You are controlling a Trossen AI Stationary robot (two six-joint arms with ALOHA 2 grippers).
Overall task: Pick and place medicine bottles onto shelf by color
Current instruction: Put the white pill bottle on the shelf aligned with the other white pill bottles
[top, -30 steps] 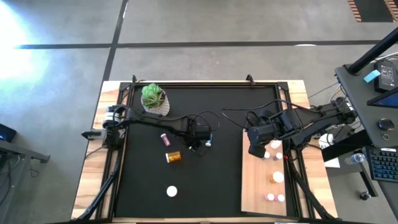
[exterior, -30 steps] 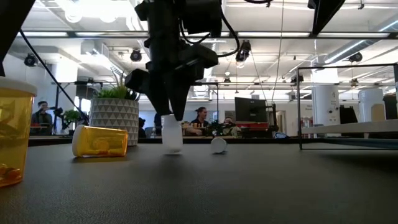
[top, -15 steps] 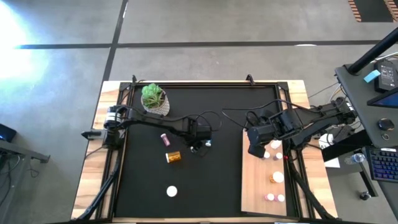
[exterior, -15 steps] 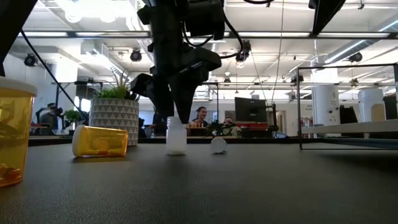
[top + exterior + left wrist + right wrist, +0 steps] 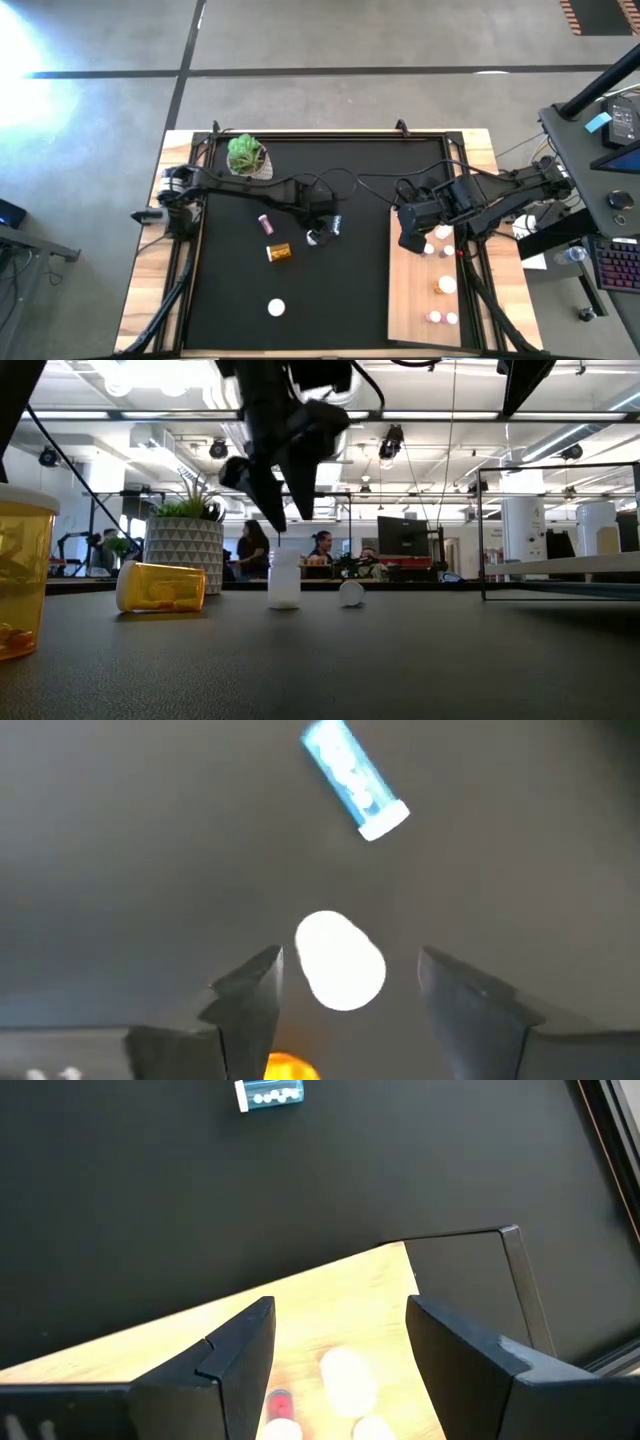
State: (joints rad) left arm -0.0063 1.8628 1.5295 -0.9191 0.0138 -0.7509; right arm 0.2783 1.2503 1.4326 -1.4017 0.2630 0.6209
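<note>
Left gripper (image 5: 283, 520) hung released just above the upright white bottle (image 5: 284, 580) standing mid-mat, fingers (image 5: 250, 995) straddling its cap without contact, teal bottle (image 5: 354, 780) lying just beyond.

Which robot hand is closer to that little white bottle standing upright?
Left. The left hand hangs open just above the white bottle; the right hand waits over the shelf.

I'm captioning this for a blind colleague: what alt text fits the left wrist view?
The left gripper is open, its dark fingers either side of an upright white bottle on the black mat. A teal bottle lies on its side beyond.
</note>
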